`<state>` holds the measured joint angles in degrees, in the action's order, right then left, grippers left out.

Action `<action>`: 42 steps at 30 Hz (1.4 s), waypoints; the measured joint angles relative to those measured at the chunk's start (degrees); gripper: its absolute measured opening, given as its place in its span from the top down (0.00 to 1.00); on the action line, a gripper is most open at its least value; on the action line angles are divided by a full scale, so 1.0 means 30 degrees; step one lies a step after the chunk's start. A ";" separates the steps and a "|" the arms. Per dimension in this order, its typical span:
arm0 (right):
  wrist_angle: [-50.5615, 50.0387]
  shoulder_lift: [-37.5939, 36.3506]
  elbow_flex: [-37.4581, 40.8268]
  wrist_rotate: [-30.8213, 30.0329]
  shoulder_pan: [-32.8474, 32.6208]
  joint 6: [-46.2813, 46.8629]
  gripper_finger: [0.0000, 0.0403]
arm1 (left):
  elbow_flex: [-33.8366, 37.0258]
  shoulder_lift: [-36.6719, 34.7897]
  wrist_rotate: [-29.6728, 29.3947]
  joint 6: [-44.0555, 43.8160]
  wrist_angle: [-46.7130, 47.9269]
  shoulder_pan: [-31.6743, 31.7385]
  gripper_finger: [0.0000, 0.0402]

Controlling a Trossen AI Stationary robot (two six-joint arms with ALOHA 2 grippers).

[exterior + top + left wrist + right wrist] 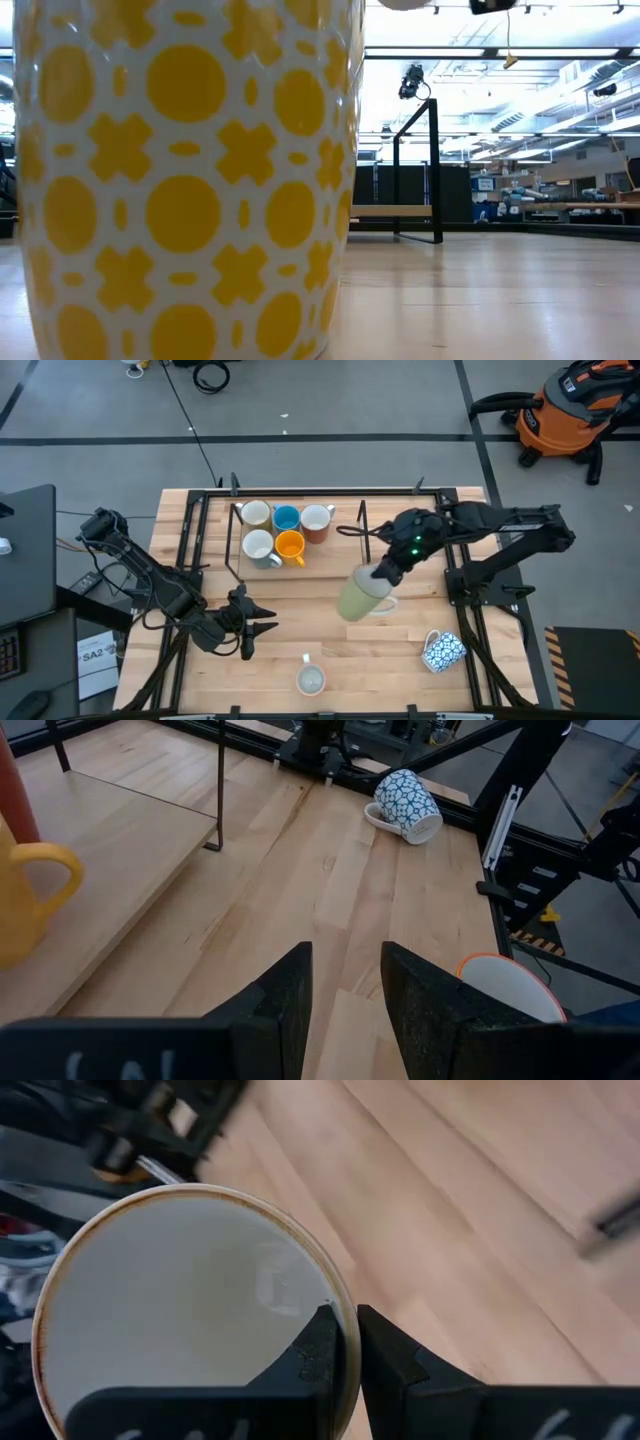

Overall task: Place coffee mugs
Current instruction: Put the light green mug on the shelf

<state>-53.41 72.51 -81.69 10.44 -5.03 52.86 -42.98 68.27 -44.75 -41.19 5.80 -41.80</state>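
Waiting well above the table's left side, the left gripper (pixel 262 628) holds nothing, its fingers (pixel 285 1005) a small gap apart. Right of it, five mugs (pixel 285 532) stand clustered on the raised shelf (pixel 350 525) at the back, a small white mug (pixel 311 679) sits at the front edge, and a pale green mug (pixel 362 595) hangs tilted above mid-table. The right gripper (pixel 343 1342) clamps that mug's rim, and a blue-and-white patterned mug (pixel 444 650) lies on its side farther right.
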 joint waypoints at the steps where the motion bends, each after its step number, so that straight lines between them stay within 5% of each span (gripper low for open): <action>1: 0.0597 0.0192 0.0000 0.0021 -0.0038 -0.0069 0.92 | 0.0000 0.0000 0.0000 0.0000 -0.0007 0.0000 0.68; 13: 0.5029 0.1781 -0.0202 -0.0297 0.0837 -0.2012 0.92 | 0.0000 0.0000 0.0004 0.0000 -0.0003 -0.0007 0.68; 29: -0.3718 0.6900 -0.9551 -0.4779 0.1877 -0.6778 0.92 | 0.0000 -0.0007 0.0006 0.0000 0.0022 -0.0007 0.68; 42: -0.5638 1.0674 -1.0404 -0.6261 0.2804 -0.9363 0.92 | 0.0000 0.0000 0.0007 -0.0044 0.0015 -0.0007 0.68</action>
<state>-70.32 104.53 -112.90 -8.35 3.38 24.77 -42.98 68.27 -44.73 -41.32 5.85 -41.82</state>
